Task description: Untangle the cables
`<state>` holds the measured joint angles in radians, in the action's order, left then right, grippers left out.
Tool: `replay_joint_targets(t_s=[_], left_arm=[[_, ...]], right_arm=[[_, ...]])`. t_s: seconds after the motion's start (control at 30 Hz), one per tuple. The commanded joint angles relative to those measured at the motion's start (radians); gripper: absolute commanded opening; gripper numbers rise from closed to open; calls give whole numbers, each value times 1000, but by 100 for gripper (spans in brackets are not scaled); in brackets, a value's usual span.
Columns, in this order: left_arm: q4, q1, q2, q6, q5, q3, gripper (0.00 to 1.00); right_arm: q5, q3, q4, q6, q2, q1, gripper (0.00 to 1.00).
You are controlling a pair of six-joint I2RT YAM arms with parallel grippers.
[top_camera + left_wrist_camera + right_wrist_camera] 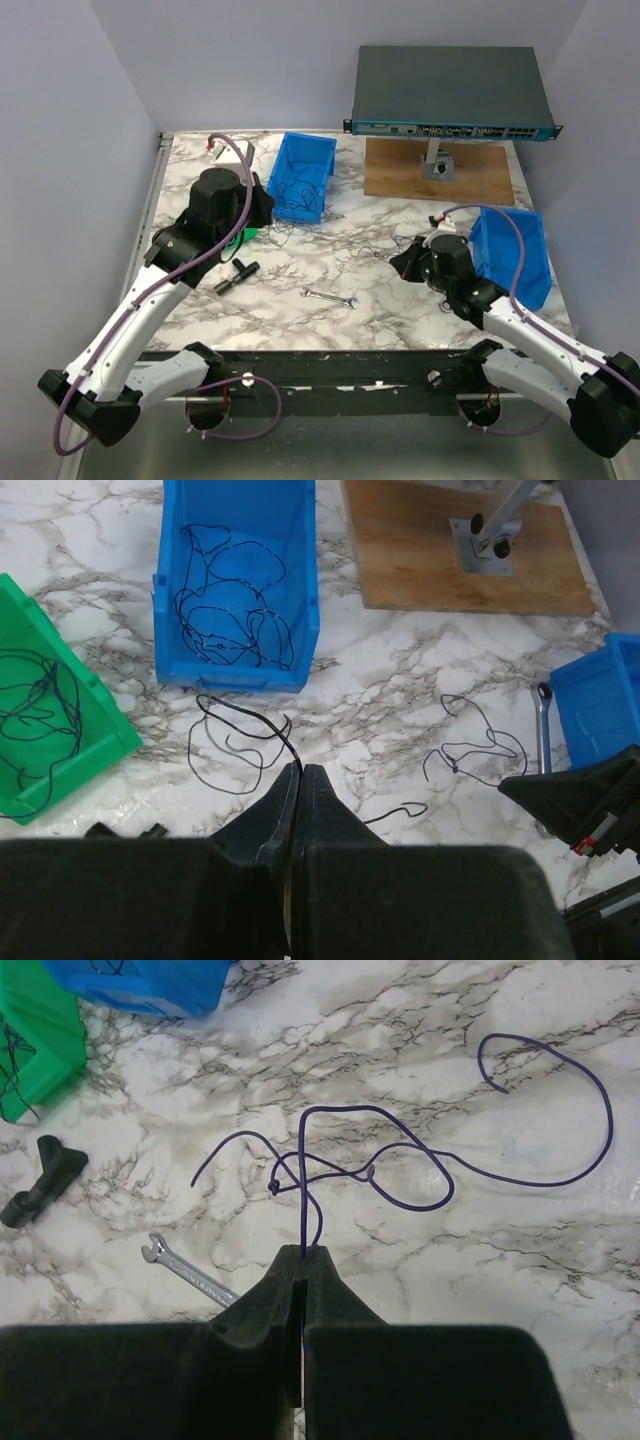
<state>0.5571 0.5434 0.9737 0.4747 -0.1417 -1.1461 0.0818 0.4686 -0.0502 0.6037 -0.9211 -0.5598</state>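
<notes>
A thin black cable (238,742) lies in loops on the marble in front of the blue bin. One end of it runs into my left gripper (299,768), which is shut on it. A short black tail (398,810) shows just right of the fingers. A dark violet-blue cable (400,1150) with a small knot (273,1188) sprawls ahead of my right gripper (303,1251), which is shut on one strand. More tangled cables (232,600) lie in the blue bin and in the green bin (60,770).
Blue bin (322,160) stands at back centre, a second blue bin (530,270) by my right arm. A silver wrench (330,297) and a black part (235,275) lie mid-table. A network switch (450,95) sits on a stand over a wooden board (400,175).
</notes>
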Motion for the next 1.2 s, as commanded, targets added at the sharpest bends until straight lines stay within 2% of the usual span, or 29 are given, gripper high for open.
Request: replay_joint_targets(t_s=[0.0,0.2,0.33,0.57,0.8,1.0,1.17], left_arm=[[67,-9,127,-90,-10,-170,0],[96,-49,331,-111,-3,-393,0],[71,-86,473,-109,42,-506,0],[58,-138,758,-150,40,-689,0],[23,-146,1021,-254,-73,-814,0],[64,-125,1178,-325,-268,-868,0],[145,-100,1257,-354,-259,-941,0]], right_arm=[[-58,-40,72,-23,23,3,1],[-104,-51,100,-42,45,3,1],[-103,-49,97,-57,56,3,1],[-86,-55,88,-60,82,2,1],[-85,-75,89,-55,85,3,1],[-85,-80,99,-57,85,3,1],[-85,-79,123,-57,59,2,1]])
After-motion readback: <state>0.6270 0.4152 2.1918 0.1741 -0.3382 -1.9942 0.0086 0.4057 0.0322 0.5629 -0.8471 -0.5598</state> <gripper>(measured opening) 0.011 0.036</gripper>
